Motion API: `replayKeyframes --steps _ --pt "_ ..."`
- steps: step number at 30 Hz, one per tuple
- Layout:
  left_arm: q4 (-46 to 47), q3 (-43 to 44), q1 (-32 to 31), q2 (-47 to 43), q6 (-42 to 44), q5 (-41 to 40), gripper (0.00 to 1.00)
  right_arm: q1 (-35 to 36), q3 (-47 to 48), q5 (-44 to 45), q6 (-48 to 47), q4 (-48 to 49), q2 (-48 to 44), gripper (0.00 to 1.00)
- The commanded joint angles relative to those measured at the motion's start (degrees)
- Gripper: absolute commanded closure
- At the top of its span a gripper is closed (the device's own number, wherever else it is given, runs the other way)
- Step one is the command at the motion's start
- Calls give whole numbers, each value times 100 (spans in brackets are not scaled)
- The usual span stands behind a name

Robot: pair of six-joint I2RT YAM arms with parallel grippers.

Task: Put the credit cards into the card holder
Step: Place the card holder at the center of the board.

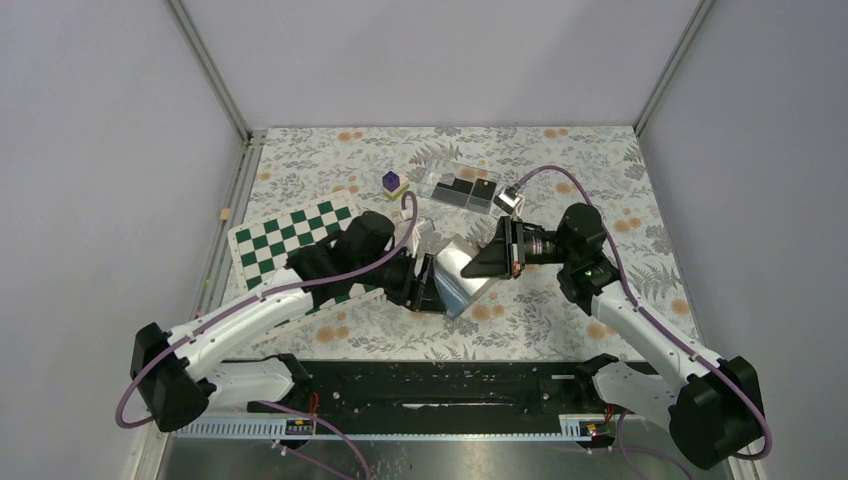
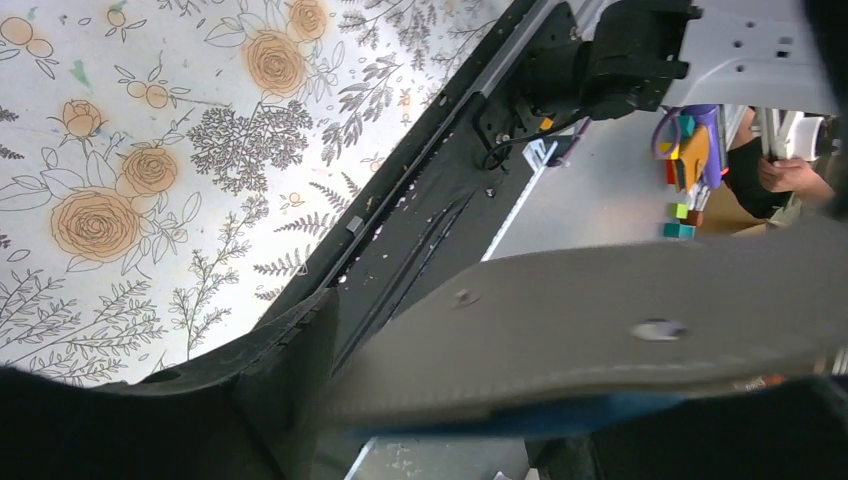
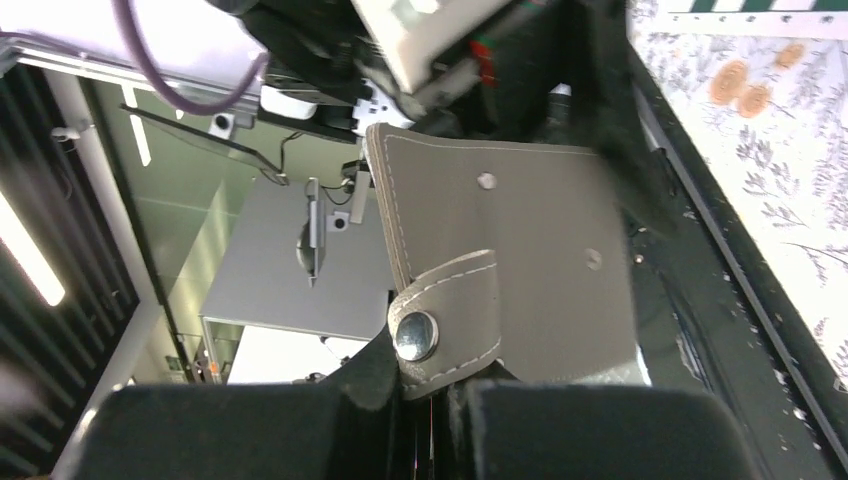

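Card holder [image 1: 462, 272] aloft between claws. Left claw [image 1: 428, 284] is part open by one edge, right claw [image 1: 498, 258] pinches the clasp-tab edge. Judged light, soft, floppy at fold; hold by stitched edges. Credit cards [image 1: 455, 191] beyond right claw.

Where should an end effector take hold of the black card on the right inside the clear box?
Probably from straight above, pinching its near and far edges. That credit card lies flat in the clear box, with another card close on its left and the box wall on its right, so those sides look too tight to reach into. Lying flat, it offers only edges.
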Motion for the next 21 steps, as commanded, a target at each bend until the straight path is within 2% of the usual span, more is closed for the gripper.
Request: replayKeyframes --steps 1,5,12,17,21 --pt "468 -66 -94 344 84 -584 39 -15 46 -402 1100 1483 -130 100" --pt "650 -47 -98 380 18 -820 39 -15 138 -428 423 422 -292 100" --pt "398 -94 -72 -175 69 -1322 34 -43 411 -298 -679 -1061 -378 100" --pt "286 -233 4 -874 -57 -1632 31 -162 528 235 -1771 -2468 -445 100" --pt "257 -241 117 -1343 -281 -1869 27 -405 422 848 -2172 -3253 -479 100"
